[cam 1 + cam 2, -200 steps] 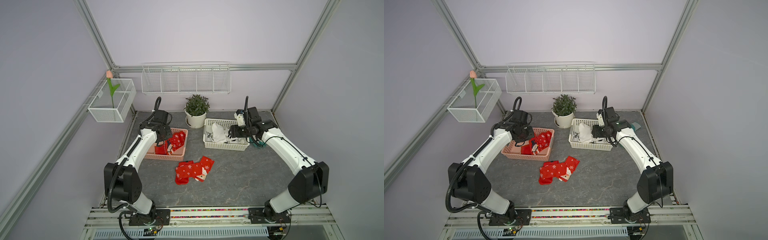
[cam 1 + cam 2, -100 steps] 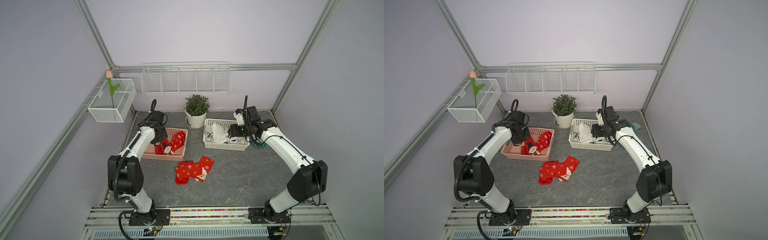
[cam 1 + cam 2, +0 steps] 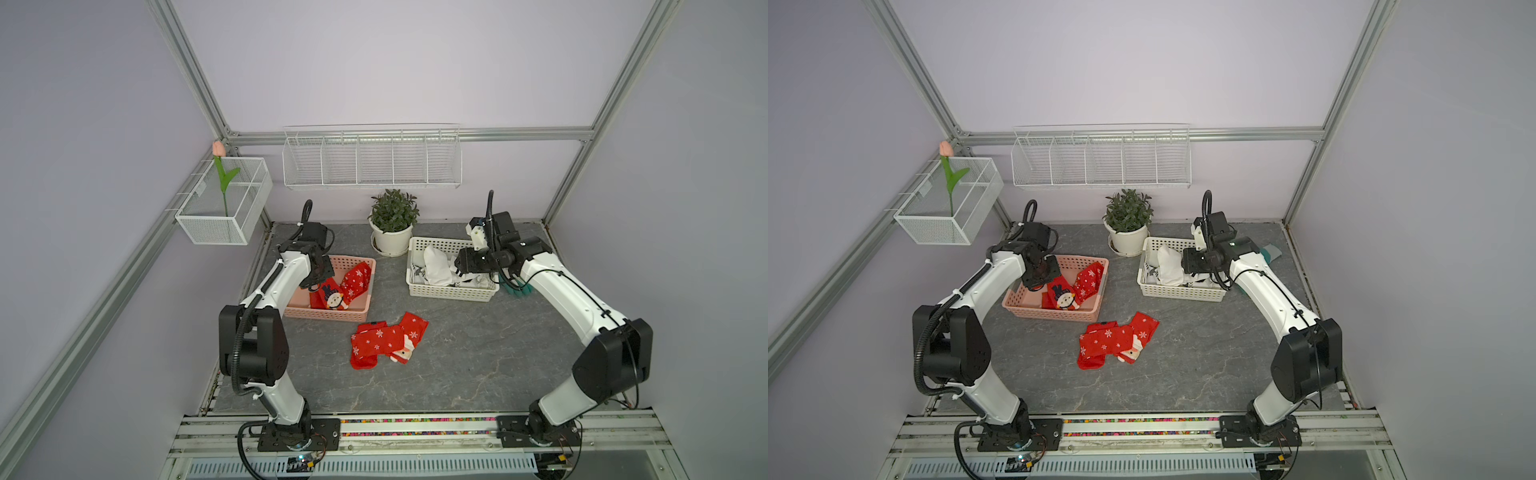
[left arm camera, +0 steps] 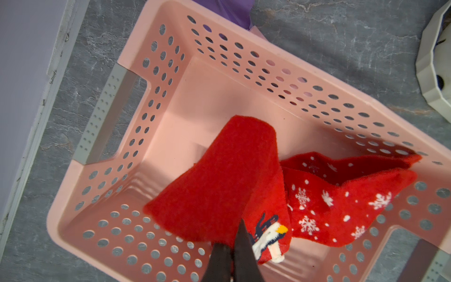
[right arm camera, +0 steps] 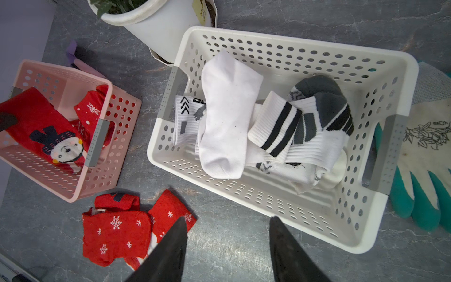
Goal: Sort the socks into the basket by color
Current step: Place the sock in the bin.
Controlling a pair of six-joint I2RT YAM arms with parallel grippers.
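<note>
Socks were only partly sorted. My left fingers (image 4: 244, 256) were closed on the edge of the snowman sock (image 4: 219, 175), which hung over the pink basket (image 4: 207, 97); I could not tell whether its free end touched the floor. A snowflake sock (image 4: 341, 202) leaned on the basket wall, and a red pile (image 3: 386, 340) lay on the tabletop (image 3: 478, 353).

My right fingers (image 5: 284, 249) stood open and empty over the white basket (image 5: 292, 36) of white socks (image 5: 229, 109).

I judged three risks:
- Soft fabric could cling to the pads on release.
- The sock could flop across the rim if I let go near a wall.
- The overlapped pile could come up two at once.

The glove (image 5: 427, 146) beside the white basket could also be mistaken for a sock.
</note>
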